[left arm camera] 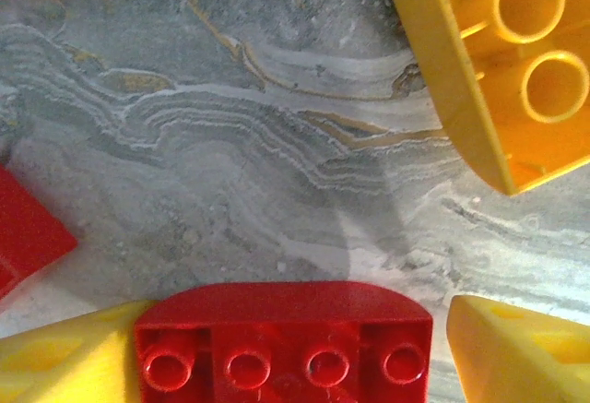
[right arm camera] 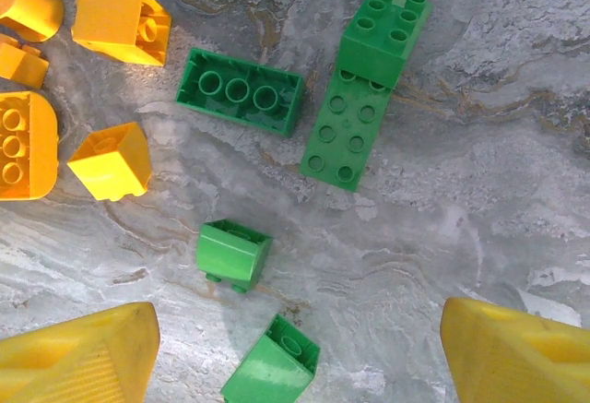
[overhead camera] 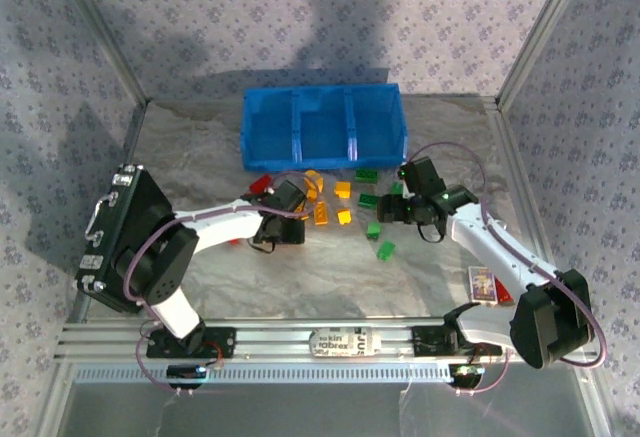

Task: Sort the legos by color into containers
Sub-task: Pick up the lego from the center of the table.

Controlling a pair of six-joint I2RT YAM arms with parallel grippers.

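In the left wrist view a red lego [left arm camera: 286,315], hollow underside toward the camera, lies between the yellow fingers of my left gripper [left arm camera: 295,352]. The left finger [left arm camera: 74,357] touches it and a narrow gap shows at the right finger [left arm camera: 516,348]. An orange-yellow lego [left arm camera: 516,62] lies beyond, and another red one [left arm camera: 23,237] at the left. My right gripper [right arm camera: 295,348] hangs open over green legos [right arm camera: 240,91], with a small green one [right arm camera: 270,371] lying between its fingers. The blue container [overhead camera: 322,127] stands at the back with its three compartments.
A black case [overhead camera: 120,242] stands at the left beside the left arm. A small white and red box [overhead camera: 484,283] lies near the right arm. Orange-yellow legos [overhead camera: 322,214] and green legos [overhead camera: 373,229] are scattered in front of the bin. A metal rail [overhead camera: 340,342] runs along the near edge.
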